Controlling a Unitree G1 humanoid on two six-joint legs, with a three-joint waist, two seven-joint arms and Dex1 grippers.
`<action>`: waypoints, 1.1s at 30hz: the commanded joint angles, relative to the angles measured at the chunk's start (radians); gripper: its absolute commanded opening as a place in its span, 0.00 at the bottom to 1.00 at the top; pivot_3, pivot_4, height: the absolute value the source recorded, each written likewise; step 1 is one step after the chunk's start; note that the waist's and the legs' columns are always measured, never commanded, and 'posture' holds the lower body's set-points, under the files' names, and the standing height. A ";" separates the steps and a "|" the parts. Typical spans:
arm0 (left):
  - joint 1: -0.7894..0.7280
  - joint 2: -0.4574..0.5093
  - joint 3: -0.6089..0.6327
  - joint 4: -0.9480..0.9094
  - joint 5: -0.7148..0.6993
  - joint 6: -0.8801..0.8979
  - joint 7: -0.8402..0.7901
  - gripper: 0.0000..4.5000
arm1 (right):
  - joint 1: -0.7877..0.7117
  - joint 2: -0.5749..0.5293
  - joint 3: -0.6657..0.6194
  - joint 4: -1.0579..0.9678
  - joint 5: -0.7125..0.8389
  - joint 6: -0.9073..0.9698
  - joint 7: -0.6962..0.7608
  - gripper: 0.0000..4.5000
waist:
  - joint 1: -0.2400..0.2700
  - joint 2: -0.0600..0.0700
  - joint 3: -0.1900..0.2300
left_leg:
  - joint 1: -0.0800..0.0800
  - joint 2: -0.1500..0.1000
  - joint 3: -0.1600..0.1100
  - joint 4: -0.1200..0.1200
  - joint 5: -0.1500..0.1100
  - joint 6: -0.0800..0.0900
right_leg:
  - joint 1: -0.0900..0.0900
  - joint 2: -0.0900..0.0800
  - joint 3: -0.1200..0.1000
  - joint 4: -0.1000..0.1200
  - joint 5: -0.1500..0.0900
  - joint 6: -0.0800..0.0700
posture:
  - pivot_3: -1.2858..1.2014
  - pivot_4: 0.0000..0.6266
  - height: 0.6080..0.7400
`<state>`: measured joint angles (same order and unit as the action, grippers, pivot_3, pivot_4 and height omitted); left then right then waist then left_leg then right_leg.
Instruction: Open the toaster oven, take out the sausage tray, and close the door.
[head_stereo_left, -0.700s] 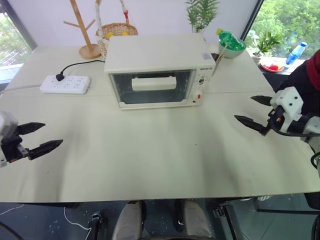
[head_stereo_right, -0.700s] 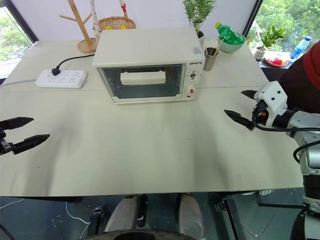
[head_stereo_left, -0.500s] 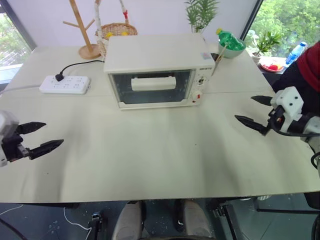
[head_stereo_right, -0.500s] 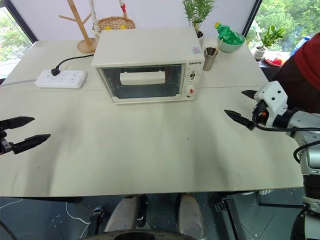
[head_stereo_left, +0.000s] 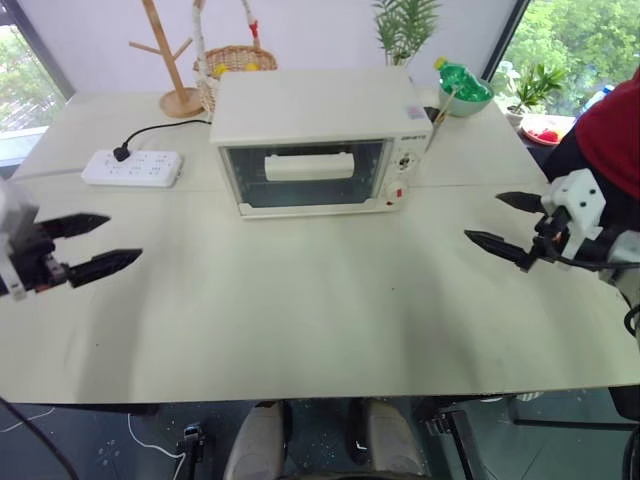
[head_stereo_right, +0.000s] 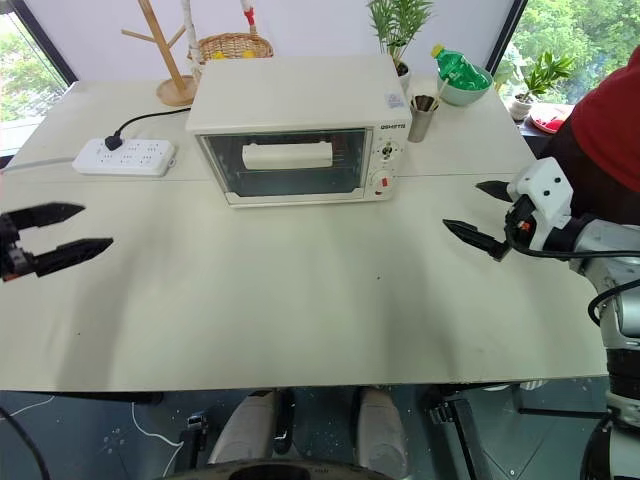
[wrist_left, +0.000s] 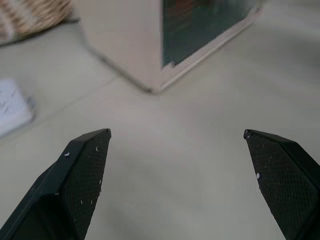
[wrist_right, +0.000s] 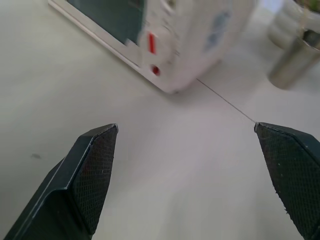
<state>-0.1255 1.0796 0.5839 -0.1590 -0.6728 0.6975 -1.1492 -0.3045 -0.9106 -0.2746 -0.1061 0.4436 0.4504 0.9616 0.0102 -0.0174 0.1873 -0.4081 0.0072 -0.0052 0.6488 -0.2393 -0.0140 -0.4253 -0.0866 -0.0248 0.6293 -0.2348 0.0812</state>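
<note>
While the door (head_stereo_left: 305, 175) remains shut, handle bar (head_stereo_left: 309, 165) lying crosswise, far ahead between right hand (head_stereo_left: 510, 222) and left hand (head_stereo_left: 88, 243), both wide, empty; right slightly nearer.

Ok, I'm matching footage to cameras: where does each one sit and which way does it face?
Head cameras, both eyes: forward and down over the table, toaster oven centred, closed door, left gripper and right gripper at the sides.
Left wrist: along its open fingers toward the oven's left front corner.
Right wrist: along its open fingers toward the oven's control panel.
Shared: the oven.
</note>
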 joint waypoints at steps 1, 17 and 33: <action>-0.110 0.024 -0.096 -0.042 -0.068 0.037 -0.025 0.99 | -0.069 0.015 0.040 -0.132 0.075 0.085 -0.012 1.00 | -0.003 0.000 0.000 | 0.000 0.000 0.000 0.000 0.000 0.000 | 0.000 0.000 0.000 0.000 0.000 0.000 | 0.52 0.24 1.00; -0.534 -0.083 -0.478 0.133 0.023 -0.051 -0.172 0.99 | -0.348 0.327 0.370 -0.059 -0.032 0.127 -0.153 1.00 | -0.013 -0.001 0.001 | -0.001 0.001 -0.001 0.000 0.000 0.001 | -0.001 0.007 0.000 0.001 0.003 0.002 | 0.52 0.24 1.00; -0.490 -0.051 -0.404 0.117 0.014 -0.034 -0.180 0.99 | -0.500 0.479 0.459 0.154 -0.144 -0.011 -0.088 1.00 | -0.025 -0.001 0.001 | -0.001 0.001 -0.002 0.000 0.000 0.001 | -0.001 0.007 0.000 0.002 0.003 0.003 | 0.52 0.24 1.00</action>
<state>-0.6160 1.0091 0.1391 -0.0210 -0.6494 0.6702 -1.3269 -0.7736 -0.4397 0.1917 0.0656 0.2988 0.4714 0.8641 -0.0145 -0.0183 0.1883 -0.4087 0.0079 -0.0073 0.6486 -0.2393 -0.0135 -0.4266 -0.0795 -0.0248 0.6315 -0.2316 0.0839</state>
